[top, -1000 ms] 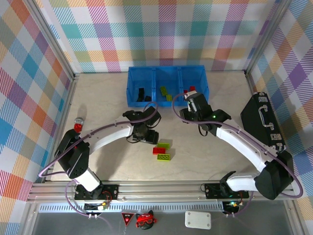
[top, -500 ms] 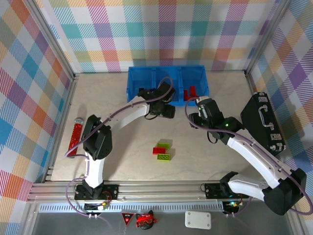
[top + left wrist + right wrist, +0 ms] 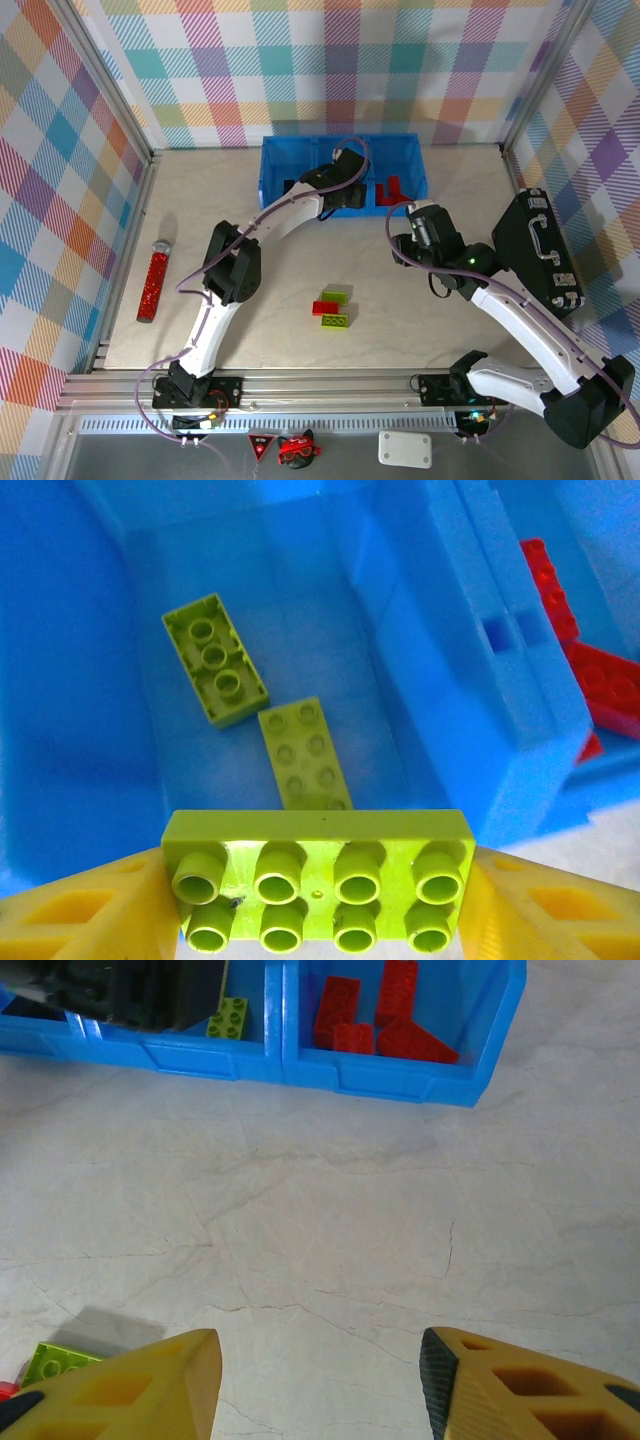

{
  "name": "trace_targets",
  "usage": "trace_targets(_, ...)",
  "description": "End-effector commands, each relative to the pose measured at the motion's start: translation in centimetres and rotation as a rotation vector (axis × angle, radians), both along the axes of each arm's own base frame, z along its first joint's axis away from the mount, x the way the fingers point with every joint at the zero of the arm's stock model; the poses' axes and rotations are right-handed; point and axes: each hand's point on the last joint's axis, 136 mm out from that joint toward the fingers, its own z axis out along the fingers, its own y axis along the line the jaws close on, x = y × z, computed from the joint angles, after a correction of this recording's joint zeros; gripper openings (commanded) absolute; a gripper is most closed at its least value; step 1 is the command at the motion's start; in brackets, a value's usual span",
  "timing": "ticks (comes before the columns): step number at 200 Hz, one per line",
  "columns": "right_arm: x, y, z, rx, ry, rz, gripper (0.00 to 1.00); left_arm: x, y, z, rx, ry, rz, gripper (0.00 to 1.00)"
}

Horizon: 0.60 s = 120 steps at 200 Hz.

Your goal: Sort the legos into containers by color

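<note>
Left tool (image 3: 318, 920) clamps lime lego (image 3: 318, 845) — pale marbled table (image 3: 350, 1210), plaid walls (image 3: 330, 60).

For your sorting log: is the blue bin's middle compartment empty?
Not empty: two lime green bricks lie in the middle compartment.

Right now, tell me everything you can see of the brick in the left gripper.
The lime green brick is glossy plastic, two rows of four hollow studs facing the wrist camera. The left gripper clamps its short ends between yellow fingers. It hangs level above the middle compartment of the blue bin, clear of two green bricks inside.
</note>
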Motion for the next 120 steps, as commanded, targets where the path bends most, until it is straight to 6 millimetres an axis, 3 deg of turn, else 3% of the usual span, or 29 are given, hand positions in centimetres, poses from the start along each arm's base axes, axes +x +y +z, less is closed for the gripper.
trace_targets(1,-0.5,-0.7,-0.3,0.005,0.015,-0.025,0.57,2.4,-0.4,0.4,0.006,-0.085,0.0,0.68)
trace_targets(49,-1.0,-0.8,-0.9,0.011,0.031,-0.031,0.57,4.5,-1.1,-2.1,0.019,-0.124,-0.01,0.69)
trace_targets(85,-1.2,-1.1,-1.1,0.005,0.035,-0.032,0.57,4.8,-3.1,-4.0,-0.032,-0.137,-0.151,0.7)
trace_targets(120,-1.5,-1.3,-1.3,0.001,0.043,-0.038,0.57,6.1,-2.8,-3.9,-0.069,-0.18,-0.177,0.73)
